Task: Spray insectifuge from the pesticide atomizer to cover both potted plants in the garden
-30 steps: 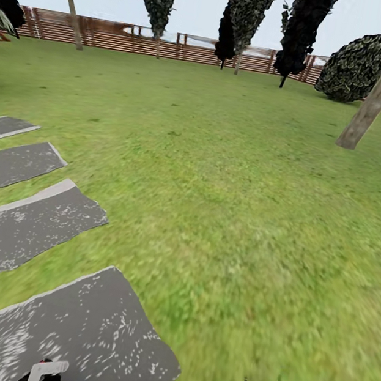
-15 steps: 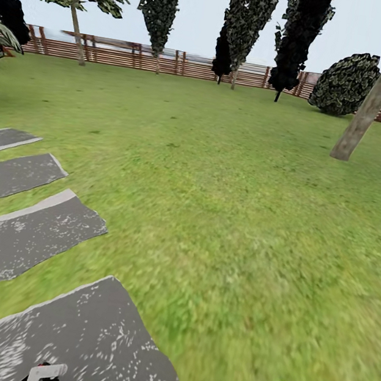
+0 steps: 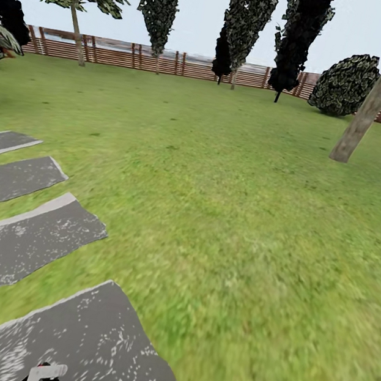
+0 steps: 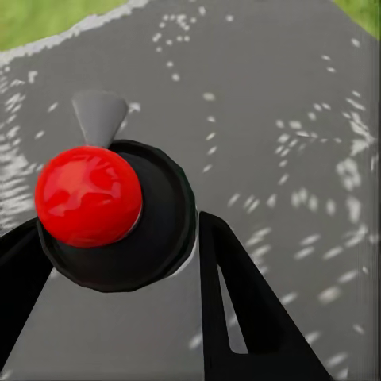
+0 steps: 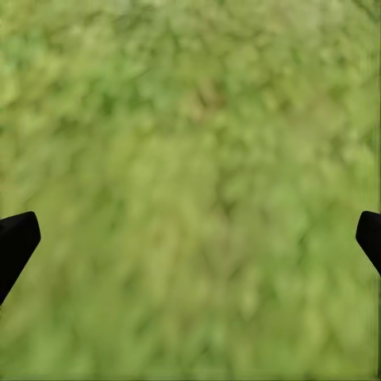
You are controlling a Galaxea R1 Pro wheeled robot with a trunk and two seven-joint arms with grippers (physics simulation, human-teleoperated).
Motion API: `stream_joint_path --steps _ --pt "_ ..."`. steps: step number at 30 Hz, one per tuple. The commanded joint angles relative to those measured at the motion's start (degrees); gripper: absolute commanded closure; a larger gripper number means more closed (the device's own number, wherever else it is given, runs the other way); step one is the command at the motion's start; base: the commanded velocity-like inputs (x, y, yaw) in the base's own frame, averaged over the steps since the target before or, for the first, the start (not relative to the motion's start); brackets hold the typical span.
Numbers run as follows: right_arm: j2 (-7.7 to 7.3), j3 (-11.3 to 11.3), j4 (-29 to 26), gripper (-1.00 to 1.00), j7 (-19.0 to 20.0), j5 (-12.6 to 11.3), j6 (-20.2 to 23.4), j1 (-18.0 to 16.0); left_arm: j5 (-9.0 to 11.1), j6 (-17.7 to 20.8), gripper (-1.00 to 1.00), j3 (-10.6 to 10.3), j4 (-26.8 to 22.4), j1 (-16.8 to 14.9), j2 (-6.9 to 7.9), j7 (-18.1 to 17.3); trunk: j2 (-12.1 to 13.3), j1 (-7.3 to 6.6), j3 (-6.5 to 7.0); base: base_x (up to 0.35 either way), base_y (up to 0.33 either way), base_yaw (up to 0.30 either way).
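Head view: over lawn (image 3: 230, 209) beside slabs (image 3: 18, 239), the plant-search step is judged in hand, its place untold; right gripper (image 5: 190, 230) is spread wide, left gripper (image 4: 115, 234) cannot be told around a red-knobbed item (image 4: 87, 194); turning to scan is called for.

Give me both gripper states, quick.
Left gripper: shut on a black object with a red ball, above a stone slab.
Right gripper: open, empty, over lawn.
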Motion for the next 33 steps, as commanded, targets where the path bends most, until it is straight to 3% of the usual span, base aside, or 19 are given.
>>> stream_joint_path --steps 1,9,15,33 --pt "0.00 0.0 0.0 -1.00 -0.2 0.0 -0.2 0.0 0.1 -0.2 1.00 0.0 0.1 0.0 0.00 0.0 0.4 -0.24 0.14 0.000 0.000 0.000" --pt "0.00 0.0 0.0 -1.00 -0.2 0.0 -0.2 0.0 0.1 -0.2 1.00 0.0 0.1 0.0 0.00 0.0 3.6 -1.99 1.62 0.000 0.000 0.017" --pt "0.00 0.1 0.1 -1.00 -0.2 0.0 -0.2 0.0 0.1 -0.2 1.00 0.1 0.0 0.0 -0.08 0.0 6.0 -3.31 2.94 0.000 0.000 0.194" --pt "0.02 0.0 0.1 -1.00 -0.2 0.0 -0.2 0.0 0.3 -0.1 1.00 0.2 0.0 0.0 -0.17 0.1 6.0 -3.31 3.54 0.000 0.000 0.260"
